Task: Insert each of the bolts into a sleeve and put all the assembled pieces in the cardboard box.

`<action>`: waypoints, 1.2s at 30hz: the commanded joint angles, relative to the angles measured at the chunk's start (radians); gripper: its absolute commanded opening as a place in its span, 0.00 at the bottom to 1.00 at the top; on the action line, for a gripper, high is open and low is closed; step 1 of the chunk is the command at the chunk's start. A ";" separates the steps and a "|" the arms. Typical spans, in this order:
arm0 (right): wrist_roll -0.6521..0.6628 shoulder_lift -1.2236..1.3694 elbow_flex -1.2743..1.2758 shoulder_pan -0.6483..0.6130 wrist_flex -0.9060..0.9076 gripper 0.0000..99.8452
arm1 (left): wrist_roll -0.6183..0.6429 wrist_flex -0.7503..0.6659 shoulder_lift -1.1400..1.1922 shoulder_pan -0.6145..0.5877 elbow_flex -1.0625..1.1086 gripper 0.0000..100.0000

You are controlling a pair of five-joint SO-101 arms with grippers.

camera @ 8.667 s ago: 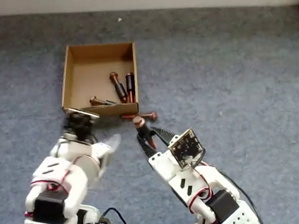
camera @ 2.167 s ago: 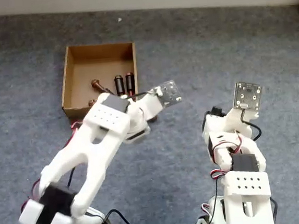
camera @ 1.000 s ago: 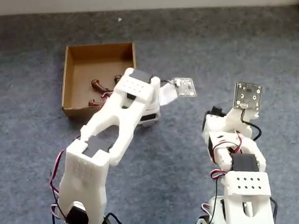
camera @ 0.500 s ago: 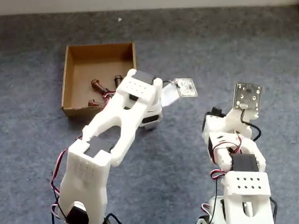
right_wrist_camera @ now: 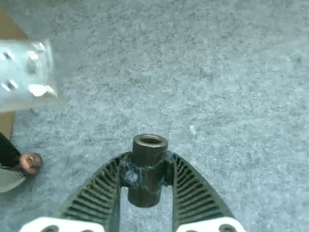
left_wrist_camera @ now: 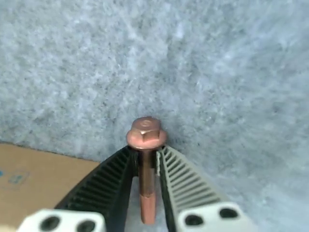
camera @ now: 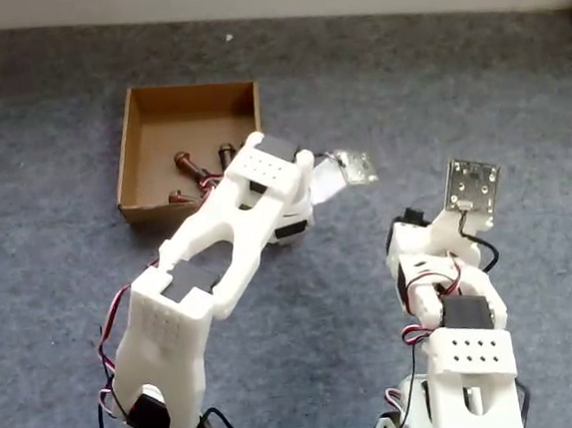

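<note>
- Since earlier, my left hand (left_wrist_camera: 145,152) has swung just right of the cardboard box (camera: 124,153), clamped on a bolt (left_wrist_camera: 146,137).
- My right hand (right_wrist_camera: 147,159) grips a sleeve (right_wrist_camera: 148,169) farther right; insertion looks next.

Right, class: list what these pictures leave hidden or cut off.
- High view: the left arm covers the cardboard box's near right corner, so its pieces cannot be counted.
- Right wrist view: the edge cuts off the bolt past its head.
- Right wrist view: the right gripper covers the sleeve's sides.
</note>
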 commanded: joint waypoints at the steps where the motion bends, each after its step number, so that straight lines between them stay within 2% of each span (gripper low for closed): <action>1: -0.008 -0.027 -0.012 0.012 -0.025 0.00 | 0.098 0.066 -0.156 0.001 -0.015 0.00; 8: -0.008 -0.028 -0.007 0.007 -0.025 0.00 | 0.216 0.130 -0.341 0.001 -0.012 0.00; 13: -0.008 -0.030 -0.007 0.007 -0.022 0.00 | 0.285 0.118 -0.529 0.001 0.102 0.00; 23: -0.008 -0.035 -0.012 0.007 -0.019 0.00 | 0.466 -0.184 -1.010 -0.002 0.562 0.00; 26: -0.008 -0.113 -0.002 0.001 -0.007 0.00 | 0.519 -0.267 -1.133 -0.005 0.674 0.00; 29: -0.006 -0.249 0.019 -0.065 0.054 0.00 | 0.586 -0.324 -1.230 -0.007 0.754 0.00; 36: 0.107 -0.576 0.173 -0.282 0.082 0.00 | 0.761 -0.431 -1.443 -0.002 0.909 0.00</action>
